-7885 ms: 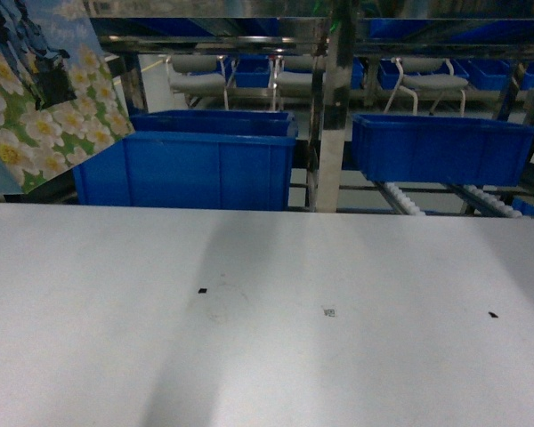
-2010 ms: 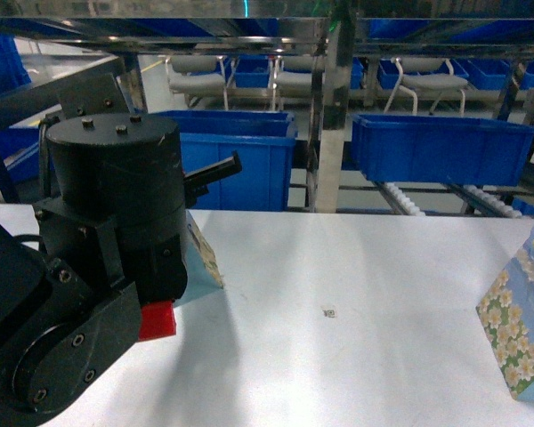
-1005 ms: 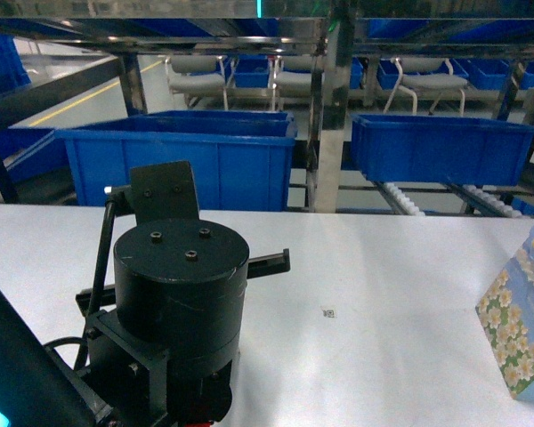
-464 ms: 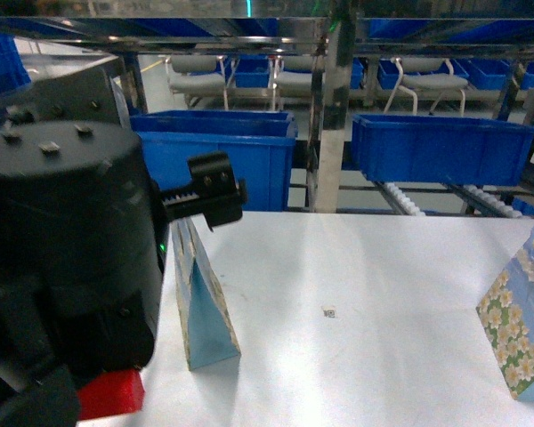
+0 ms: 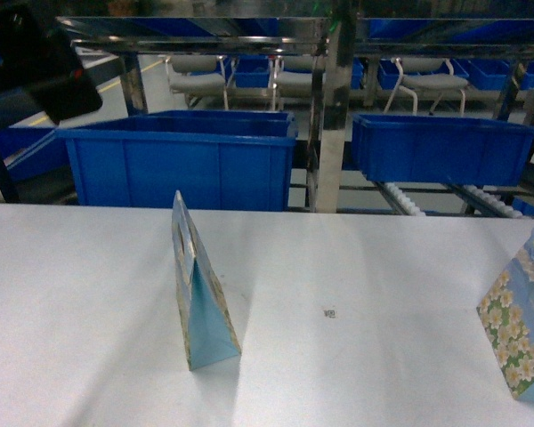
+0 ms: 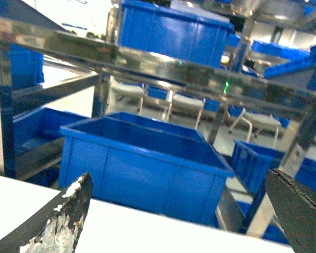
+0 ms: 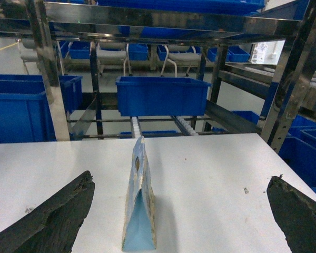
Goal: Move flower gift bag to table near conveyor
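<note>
A flower gift bag (image 5: 201, 298) stands upright on the white table (image 5: 365, 374), seen edge-on, left of the middle. Nothing touches it. A second flowered bag (image 5: 519, 338) stands at the table's right edge. The conveyor (image 5: 400, 199) with its white rollers runs behind the table's far edge. My left arm (image 5: 36, 58) hangs raised at the top left, and my left gripper (image 6: 178, 179) is open and empty above the table (image 6: 147, 232). My right gripper (image 7: 180, 178) is open and empty, with a gift bag (image 7: 139, 208) standing edge-on on the table (image 7: 216, 174) ahead of it. Rollers of the conveyor (image 7: 185, 124) show beyond.
A large blue bin (image 5: 182, 160) sits behind the table at the left and another blue bin (image 5: 440, 147) on the rack at the right. A steel post (image 5: 325, 116) stands between them. Grey chairs (image 5: 200, 76) are further back.
My left arm, which filled the left of the head view beside the bag, has lifted away to the upper left. The bag it carried now stands free on the table.
</note>
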